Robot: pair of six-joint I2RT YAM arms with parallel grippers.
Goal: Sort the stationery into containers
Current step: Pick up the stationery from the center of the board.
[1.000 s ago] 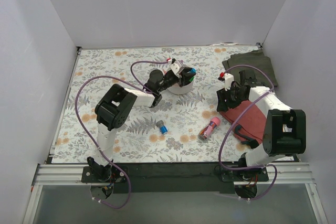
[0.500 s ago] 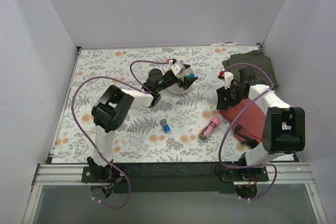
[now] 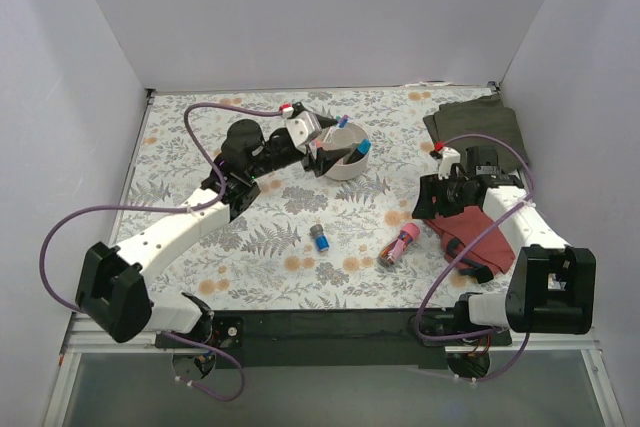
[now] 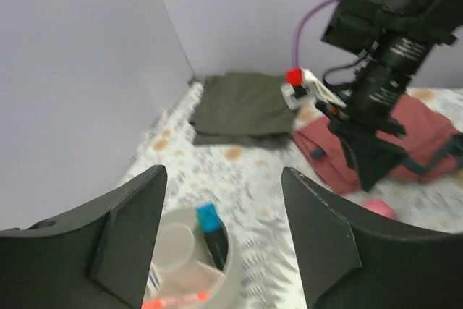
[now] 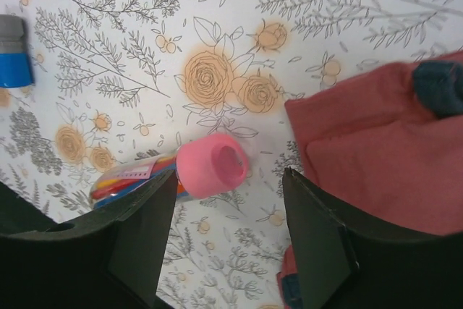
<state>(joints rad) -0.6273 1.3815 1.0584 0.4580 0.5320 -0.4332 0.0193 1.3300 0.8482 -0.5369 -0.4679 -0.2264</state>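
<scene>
The left tool (image 3: 318,142) stands at the far-left side of the cup (image 3: 343,171). Its jaws are spread and hold nothing. In the left wrist view the cup sits low between the fingers, with a blue-capped marker (image 4: 210,226) and some pens inside. I cannot tell if a finger touches the rim. If this arm swings sideways instead of lifting, I think it can push the light cup over and throw out what is already sorted.

The right tool (image 5: 230,179) hangs released near the fat pink marker (image 5: 210,168), which lies on the worktop (image 5: 217,27) to the near-right of the cup, well apart from it. The jaws stand above the worktop, short of the cap end, not around the middle of the body. A round marker gripped far to one end may roll away, or droop and slip on the way to the cup. The red cloth (image 5: 376,150), on the side of the marker away from the cup, is just beside one finger and could be pinched together with it.

The grey-blue stub (image 3: 320,239) lies near-side of the cup, not yet sorted. If the right arm comes to the cup while the left one is there, the two could collide.
</scene>
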